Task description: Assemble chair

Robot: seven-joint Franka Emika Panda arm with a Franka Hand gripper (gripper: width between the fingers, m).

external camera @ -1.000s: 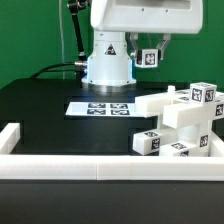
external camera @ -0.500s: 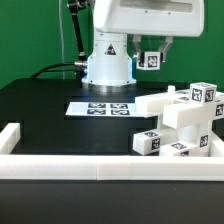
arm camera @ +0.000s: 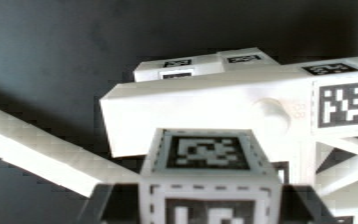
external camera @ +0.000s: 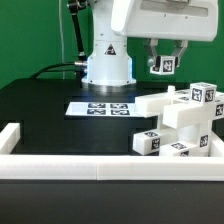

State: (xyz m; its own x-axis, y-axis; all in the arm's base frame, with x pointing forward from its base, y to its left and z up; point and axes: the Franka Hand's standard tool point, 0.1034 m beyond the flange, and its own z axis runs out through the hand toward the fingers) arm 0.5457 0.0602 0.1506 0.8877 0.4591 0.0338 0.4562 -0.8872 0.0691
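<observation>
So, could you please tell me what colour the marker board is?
White with black square tags; the marker board shows best in the exterior view.

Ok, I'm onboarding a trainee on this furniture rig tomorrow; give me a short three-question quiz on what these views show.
1. True or false: the white two-finger gripper is empty.
2. Where does the thin flat white marker board lie? A) on the black table, in front of the robot base; B) on top of the chair; C) in the gripper.
3. Fill in: the partly built small white plastic toy chair stands on the exterior view's ____ side.

Key: 1 false, it is shut on a small white tagged block; 2 A; 3 right.
</observation>
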